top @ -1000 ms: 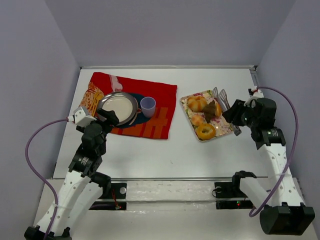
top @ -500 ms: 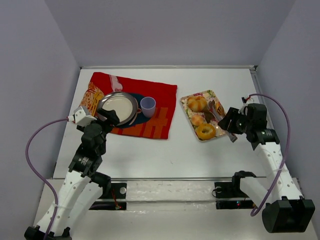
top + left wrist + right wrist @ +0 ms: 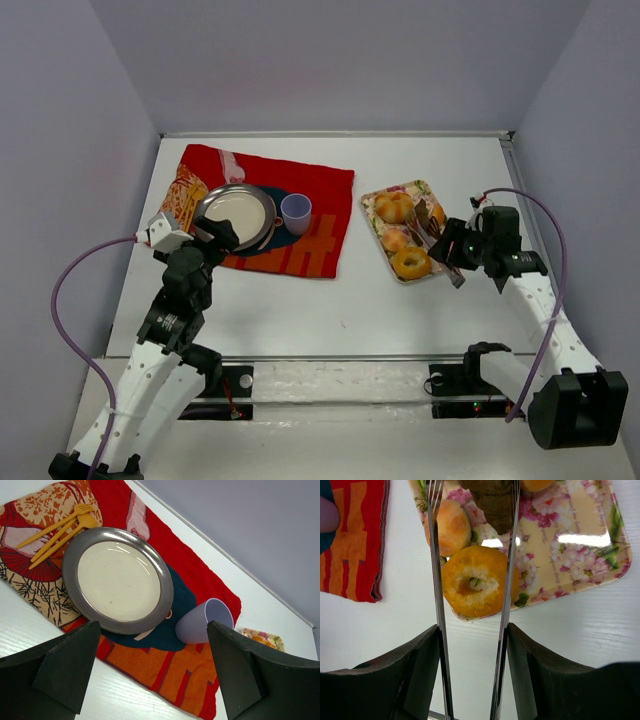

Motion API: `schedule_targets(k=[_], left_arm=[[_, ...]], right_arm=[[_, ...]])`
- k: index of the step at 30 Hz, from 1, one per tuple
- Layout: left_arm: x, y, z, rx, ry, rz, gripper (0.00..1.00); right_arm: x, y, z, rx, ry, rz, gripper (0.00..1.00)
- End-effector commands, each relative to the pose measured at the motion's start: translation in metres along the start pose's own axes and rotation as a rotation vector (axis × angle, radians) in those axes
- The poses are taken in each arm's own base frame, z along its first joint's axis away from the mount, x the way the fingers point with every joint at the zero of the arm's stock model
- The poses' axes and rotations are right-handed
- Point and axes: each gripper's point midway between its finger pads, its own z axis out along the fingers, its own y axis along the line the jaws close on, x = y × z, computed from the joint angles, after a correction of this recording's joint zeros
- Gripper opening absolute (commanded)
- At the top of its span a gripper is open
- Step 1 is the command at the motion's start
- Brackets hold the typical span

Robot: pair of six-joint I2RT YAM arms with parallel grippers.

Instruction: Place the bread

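Note:
A floral tray [image 3: 580,545] holds a ring-shaped orange bread [image 3: 479,581], a round roll [image 3: 451,526] and a dark brown bread [image 3: 495,500]. It lies at the right of the table [image 3: 378,203]. My right gripper [image 3: 472,630] is part open, holding metal tongs [image 3: 436,580]. The tongs' two arms straddle the ring bread and reach to the dark bread, held a little above them. My left gripper [image 3: 152,625] is open and empty, above the near edge of a red cloth [image 3: 200,670]. A silver plate [image 3: 117,580] lies empty on the cloth.
A lilac cup [image 3: 205,621] stands on the cloth right of the plate. Yellow forks [image 3: 60,527] lie on the cloth's patterned left end. In the top view the cloth [image 3: 320,200] covers the back left of the table.
My right gripper has swung left and nearer with the tongs, bringing them over the breads on the tray. The left arm has not moved.

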Motion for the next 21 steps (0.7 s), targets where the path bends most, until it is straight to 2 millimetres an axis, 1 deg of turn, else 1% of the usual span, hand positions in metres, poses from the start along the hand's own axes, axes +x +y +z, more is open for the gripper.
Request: schedule_targets(k=[1, 6, 9, 10, 14, 17, 18, 20, 21], left_arm=[[-0.014, -0.009, -0.001, 0.026, -0.047, -0.024, 0.99], [-0.016, -0.009, -0.002, 0.026, -0.052, -0.028, 0.99], [-0.015, -0.009, -0.001, 0.025, -0.051, -0.027, 0.99], [-0.015, -0.009, -0.001, 0.024, -0.050, -0.026, 0.99], [-0.015, -0.009, -0.001, 0.024, -0.050, -0.026, 0.99], [-0.015, -0.008, -0.001, 0.022, -0.050, -0.026, 0.99], [-0.015, -0.008, -0.002, 0.024, -0.052, -0.027, 0.99], [-0.016, -0.008, -0.002, 0.025, -0.053, -0.028, 0.99], [-0.015, -0.008, -0.002, 0.023, -0.051, -0.026, 0.99]], right_arm=[[-0.010, 0.016, 0.004, -0.058, -0.037, -0.048, 0.59], [-0.008, 0.020, 0.002, -0.065, -0.036, -0.060, 0.58], [-0.010, 0.016, 0.003, -0.039, -0.042, -0.059, 0.58], [-0.010, 0.010, 0.007, -0.010, -0.038, -0.050, 0.58], [-0.013, 0.001, 0.017, 0.050, -0.029, -0.035, 0.58], [-0.019, 0.001, 0.021, 0.067, -0.044, -0.035, 0.50], [-0.019, 0.000, 0.023, 0.069, -0.043, -0.035, 0.44], [-0.021, 0.004, 0.022, 0.061, -0.052, -0.040, 0.37], [-0.024, 0.006, 0.018, 0.051, -0.069, -0.047, 0.34]])
